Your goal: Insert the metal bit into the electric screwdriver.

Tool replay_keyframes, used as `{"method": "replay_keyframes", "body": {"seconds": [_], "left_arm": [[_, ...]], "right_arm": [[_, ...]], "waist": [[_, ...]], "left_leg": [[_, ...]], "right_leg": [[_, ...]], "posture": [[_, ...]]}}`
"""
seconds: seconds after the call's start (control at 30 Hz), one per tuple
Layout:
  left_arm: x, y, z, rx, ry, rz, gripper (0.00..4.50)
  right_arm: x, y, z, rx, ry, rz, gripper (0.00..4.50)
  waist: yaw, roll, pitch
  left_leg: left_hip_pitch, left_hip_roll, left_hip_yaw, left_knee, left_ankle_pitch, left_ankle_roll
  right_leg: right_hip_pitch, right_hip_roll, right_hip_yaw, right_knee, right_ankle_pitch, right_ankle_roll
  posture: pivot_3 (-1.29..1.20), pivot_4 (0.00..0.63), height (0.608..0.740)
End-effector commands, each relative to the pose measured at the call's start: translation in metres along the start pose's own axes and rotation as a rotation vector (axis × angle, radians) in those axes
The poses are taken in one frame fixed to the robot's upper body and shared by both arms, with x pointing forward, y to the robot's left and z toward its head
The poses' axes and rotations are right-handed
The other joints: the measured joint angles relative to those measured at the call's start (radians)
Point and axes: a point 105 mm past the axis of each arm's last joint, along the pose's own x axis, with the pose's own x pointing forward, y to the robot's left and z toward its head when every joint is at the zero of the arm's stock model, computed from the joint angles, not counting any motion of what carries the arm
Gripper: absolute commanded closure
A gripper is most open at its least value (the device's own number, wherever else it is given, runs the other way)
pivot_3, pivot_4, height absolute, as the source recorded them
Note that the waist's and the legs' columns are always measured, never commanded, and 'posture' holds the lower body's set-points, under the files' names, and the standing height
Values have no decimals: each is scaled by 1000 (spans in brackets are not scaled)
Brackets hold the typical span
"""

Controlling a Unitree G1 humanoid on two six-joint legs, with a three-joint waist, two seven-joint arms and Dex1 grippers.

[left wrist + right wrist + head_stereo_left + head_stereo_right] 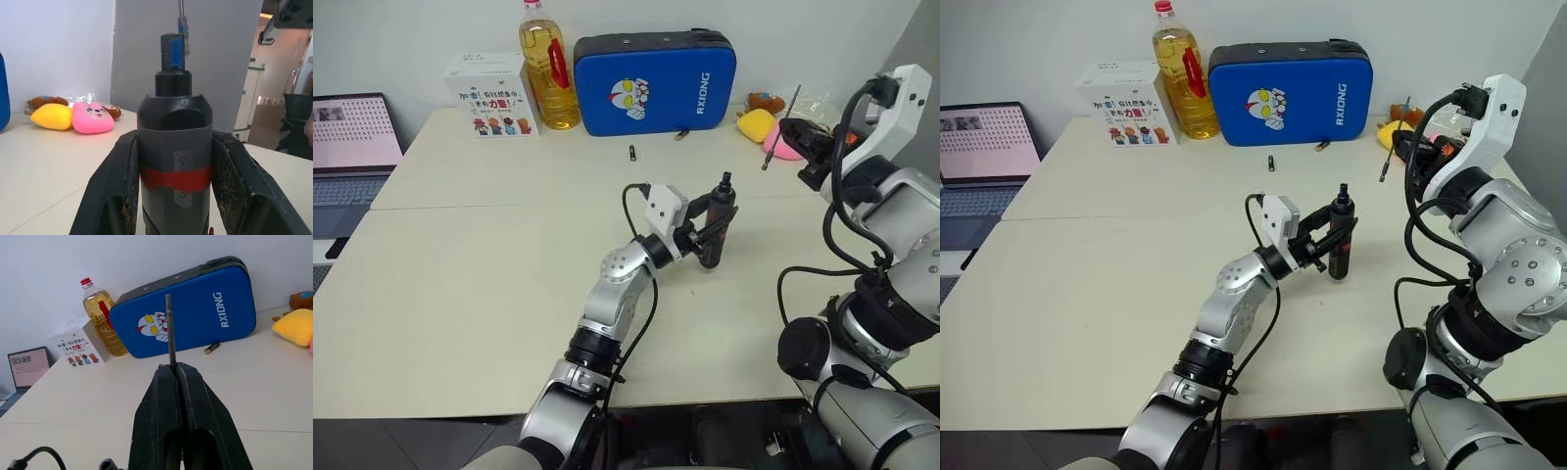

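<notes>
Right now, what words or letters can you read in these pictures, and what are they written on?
"RXIONG": white letters on the blue case.
White box beside the oil bottle: printed characters above cartoon figures, too small to read.
Electric screwdriver: faint letters on a grey label by its red band, too blurred to read.
Laptop: screen text too small to read.

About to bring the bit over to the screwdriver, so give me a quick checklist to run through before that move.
1. Left gripper shut on the electric screwdriver: ok.
2. Screwdriver upright, tip end up: ok.
3. Right gripper shut on the metal bit: ok.
4. Bit lined up over the tip: not ok, it is off to the right and apart.
5. Tip opening free: cannot tell.
</notes>
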Motion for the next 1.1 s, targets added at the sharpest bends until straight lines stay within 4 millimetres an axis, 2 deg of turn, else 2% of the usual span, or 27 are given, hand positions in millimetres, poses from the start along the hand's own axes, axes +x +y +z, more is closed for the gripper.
{"method": "replay_keyframes", "body": {"seconds": [0.03,0.13,0.27,0.47,0.57,0.8,1.1], "left_arm": [[12,-9,13,70,-46,-34,2811],[15,-10,8,79,-37,-21,2811],[18,-15,12,52,-58,-47,2811],[8,-35,22,-21,-89,-226,2811],[-2,-41,28,-35,-80,-324,2811],[-14,-33,18,-7,-7,-343,2811],[-19,-32,9,-31,14,-336,2811]], "right_arm": [[-2,10,16,-25,-88,26,4474],[-1,17,16,-7,-106,58,4474],[-5,25,15,-6,-111,139,4474],[-17,32,13,-14,-61,300,4474],[-23,29,24,1,-56,355,4474],[-35,21,26,2,-26,403,4474],[-43,25,17,14,-7,447,4474]], "waist": [[-1,0,0],[-2,1,0],[-2,1,0],[-3,1,0],[-5,2,0],[-6,4,0],[-5,4,0]], "left_leg": [[0,0,0,0,0,0],[0,0,0,0,0,0],[-1,0,0,0,0,0],[-2,0,0,0,0,0],[-1,0,0,0,0,0],[-1,1,1,0,0,1],[-2,1,1,0,0,1]], "right_leg": [[0,0,0,0,0,0],[0,0,0,0,0,0],[-1,0,0,0,0,0],[-1,0,0,0,0,0],[-1,0,0,0,0,0],[-1,0,0,0,0,0],[-1,0,0,0,0,0]], "posture": [[0,150,740],[0,150,740],[0,150,740],[0,150,740],[0,150,740],[0,150,740],[0,150,740]]}}
